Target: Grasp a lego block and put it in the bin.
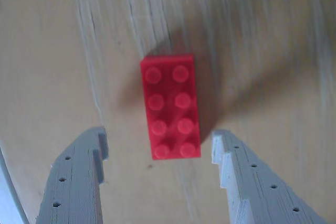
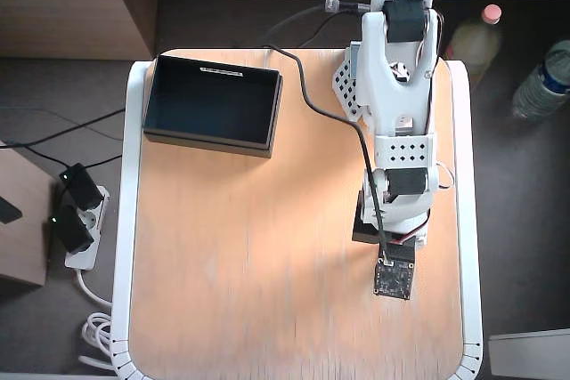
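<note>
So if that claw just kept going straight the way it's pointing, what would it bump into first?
Probably the red lego block, lying between the open gripper fingers in the wrist view; then the wooden table beneath. Depth is unclear.

The white arm [image 2: 398,104] reaches forward and bends down toward the table. Its gripper [image 1: 160,148] points down, its two grey fingers [image 1: 79,182] spread wide apart.

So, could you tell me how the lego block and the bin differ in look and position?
The lego block is bright red with studs on top; the bin is black and smooth-walled. The block is solid, lying between the open gripper's fingers; the bin is a hollow open tray at the table's far corner, nothing visible inside. Both are rectangular and rest on the wooden table.
</note>
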{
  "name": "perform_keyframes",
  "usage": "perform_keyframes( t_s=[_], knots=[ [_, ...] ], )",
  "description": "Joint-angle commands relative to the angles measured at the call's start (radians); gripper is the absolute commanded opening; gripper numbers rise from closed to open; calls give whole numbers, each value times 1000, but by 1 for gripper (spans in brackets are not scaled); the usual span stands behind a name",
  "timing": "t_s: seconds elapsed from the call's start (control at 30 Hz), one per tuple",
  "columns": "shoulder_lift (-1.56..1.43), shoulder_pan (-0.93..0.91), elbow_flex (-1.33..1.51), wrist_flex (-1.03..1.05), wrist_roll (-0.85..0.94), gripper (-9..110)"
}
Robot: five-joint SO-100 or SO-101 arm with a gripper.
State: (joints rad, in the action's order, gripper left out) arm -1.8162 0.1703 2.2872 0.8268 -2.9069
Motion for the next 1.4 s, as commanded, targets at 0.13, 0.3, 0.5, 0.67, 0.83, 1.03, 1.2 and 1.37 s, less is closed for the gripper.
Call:
perform_keyframes(
  t_s=[0.13, 0.3, 0.5, 0.67, 0.83, 1.03, 1.2, 1.37],
  knots=[
    [6, 15, -121, -51, -2, 20],
    [26, 15, -123, -66, -5, 20],
    [49, 3, -123, -97, -5, 20],
    [58, -5, -123, -104, -20, 18],
    [66, -5, -121, -104, -14, 0],
    [66, -5, -120, -104, -3, 0],
    [40, -18, -120, -94, 29, 0],
    [-41, -71, -123, -38, 40, 0]
  ],
)
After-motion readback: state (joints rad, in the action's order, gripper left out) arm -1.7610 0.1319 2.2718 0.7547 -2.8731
